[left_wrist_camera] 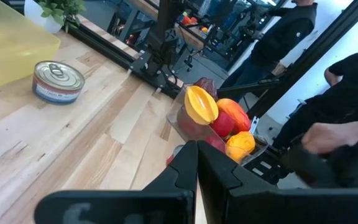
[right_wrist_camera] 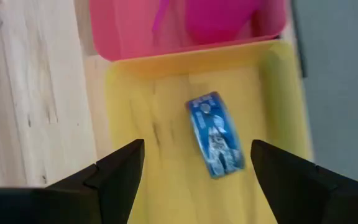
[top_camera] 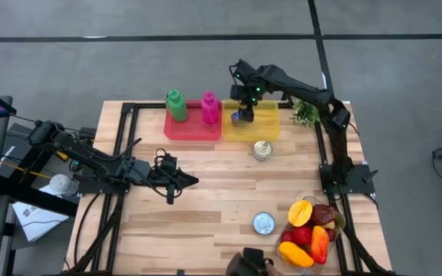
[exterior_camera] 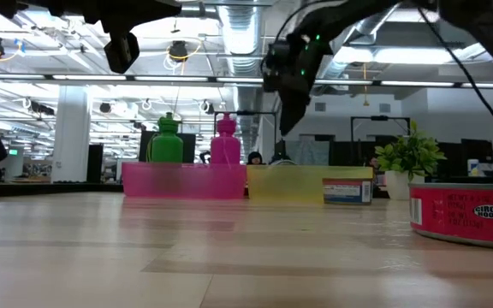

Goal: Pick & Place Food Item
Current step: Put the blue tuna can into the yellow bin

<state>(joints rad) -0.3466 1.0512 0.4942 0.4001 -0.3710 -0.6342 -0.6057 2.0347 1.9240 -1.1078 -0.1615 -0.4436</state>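
A: From the high view, where does the food item sit against the 2 arms?

B: A blue can (top_camera: 238, 116) lies in the yellow bin (top_camera: 267, 126) at the far edge of the surface (top_camera: 206, 207), straight under the right end effector (top_camera: 243, 106). The left end effector (top_camera: 183, 182) waits well apart, near the middle of the surface, so the right arm is the nearer one.

A: And the low view?

B: The right end effector (exterior_camera: 291, 103) hangs above the yellow bin (exterior_camera: 285, 184), beside the pink bin (exterior_camera: 182, 181). The can is hidden behind the bin wall.

A: Left wrist view?

B: The left end effector (left_wrist_camera: 197, 165) looks pressed together, holding nothing; it faces a tin (left_wrist_camera: 58, 81) and a fruit bowl (left_wrist_camera: 216, 118).

A: Right wrist view?

B: Its fingers (right_wrist_camera: 120, 171) are spread wide, empty. The blue can (right_wrist_camera: 216, 135) lies on its side just ahead, between them, on the bin floor (right_wrist_camera: 160, 130). Its long side runs roughly along the reach, slightly slanted, so I judge any next grasp needs the fingers to straddle it.
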